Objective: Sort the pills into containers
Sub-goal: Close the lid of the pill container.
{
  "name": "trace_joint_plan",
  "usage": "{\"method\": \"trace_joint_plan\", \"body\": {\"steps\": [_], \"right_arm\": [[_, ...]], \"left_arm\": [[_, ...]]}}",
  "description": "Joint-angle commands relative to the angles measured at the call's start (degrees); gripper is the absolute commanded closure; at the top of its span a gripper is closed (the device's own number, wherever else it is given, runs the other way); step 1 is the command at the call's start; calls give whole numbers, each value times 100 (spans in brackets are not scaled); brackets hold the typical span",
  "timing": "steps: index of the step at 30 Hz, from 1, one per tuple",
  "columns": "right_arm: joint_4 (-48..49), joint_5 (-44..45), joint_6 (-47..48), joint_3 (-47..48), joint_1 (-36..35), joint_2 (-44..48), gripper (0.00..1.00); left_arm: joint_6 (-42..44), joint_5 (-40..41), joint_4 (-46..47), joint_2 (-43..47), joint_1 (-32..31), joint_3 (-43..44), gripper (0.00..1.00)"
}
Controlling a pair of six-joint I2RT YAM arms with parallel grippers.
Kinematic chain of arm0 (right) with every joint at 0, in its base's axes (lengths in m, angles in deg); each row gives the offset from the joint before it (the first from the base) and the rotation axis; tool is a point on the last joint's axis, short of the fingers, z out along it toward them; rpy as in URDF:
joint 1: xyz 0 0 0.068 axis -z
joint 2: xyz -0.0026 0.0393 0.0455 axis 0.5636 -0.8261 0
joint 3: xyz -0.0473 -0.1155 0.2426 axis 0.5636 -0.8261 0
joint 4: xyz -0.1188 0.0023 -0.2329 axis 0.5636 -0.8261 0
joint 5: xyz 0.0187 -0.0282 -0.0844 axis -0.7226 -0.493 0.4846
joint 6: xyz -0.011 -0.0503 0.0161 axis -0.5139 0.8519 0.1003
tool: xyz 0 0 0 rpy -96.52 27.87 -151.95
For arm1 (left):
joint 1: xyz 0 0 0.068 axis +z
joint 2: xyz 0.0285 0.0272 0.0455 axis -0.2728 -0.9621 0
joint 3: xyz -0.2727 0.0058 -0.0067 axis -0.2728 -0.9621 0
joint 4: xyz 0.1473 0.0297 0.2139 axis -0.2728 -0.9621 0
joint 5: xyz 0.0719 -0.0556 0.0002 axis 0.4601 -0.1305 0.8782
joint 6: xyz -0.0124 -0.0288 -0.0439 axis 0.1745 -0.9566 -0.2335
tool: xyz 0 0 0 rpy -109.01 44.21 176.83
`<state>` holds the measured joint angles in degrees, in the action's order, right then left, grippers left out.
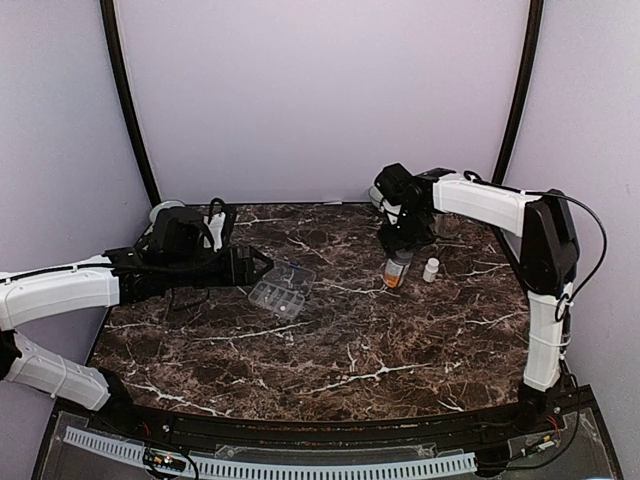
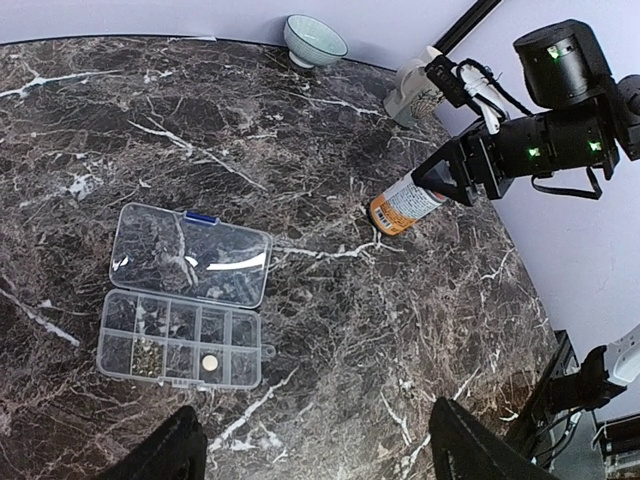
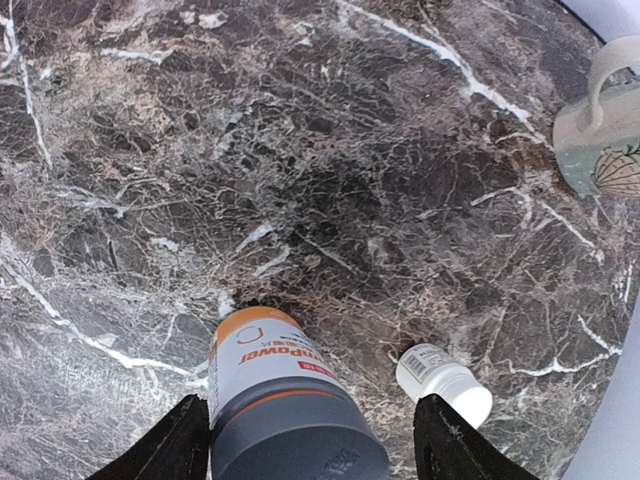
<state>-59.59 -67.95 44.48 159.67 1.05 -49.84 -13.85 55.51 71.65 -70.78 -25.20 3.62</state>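
Plain pale lilac walls close in the back and both sides, two black curved poles rising against them. The worktop is dark brown marble veined white, evenly lit.

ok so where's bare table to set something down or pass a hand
Biggest bare stretch: the near half of the marble table, in front of the organizer box and orange bottle. A lane runs between those two. Crowded far right: right gripper straddling that bottle, small white bottle beside it, mug behind.
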Motion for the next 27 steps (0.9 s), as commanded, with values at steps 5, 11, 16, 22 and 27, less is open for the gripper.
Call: {"method": "trace_joint_plan", "body": {"steps": [5,11,16,22,27], "right_arm": [[366,636,121,392,23,629,30],[502,406,192,583,-56,748,30],[938,-297,270,576,-258,862,33],[1063,-963,199,881,-637,395,46],[1188,-1312,41,1155,-809,-177,57]], "left_arm": [[-226,437,-337,190,-17,-215,21],[-419,591,-423,298,-15,-404,21],[-647,726,-480,340,-16,-624,22],[-1104,924,-579,311,-18,-890,36],[-1420,902,-506,195,-15,-1081,53]]}}
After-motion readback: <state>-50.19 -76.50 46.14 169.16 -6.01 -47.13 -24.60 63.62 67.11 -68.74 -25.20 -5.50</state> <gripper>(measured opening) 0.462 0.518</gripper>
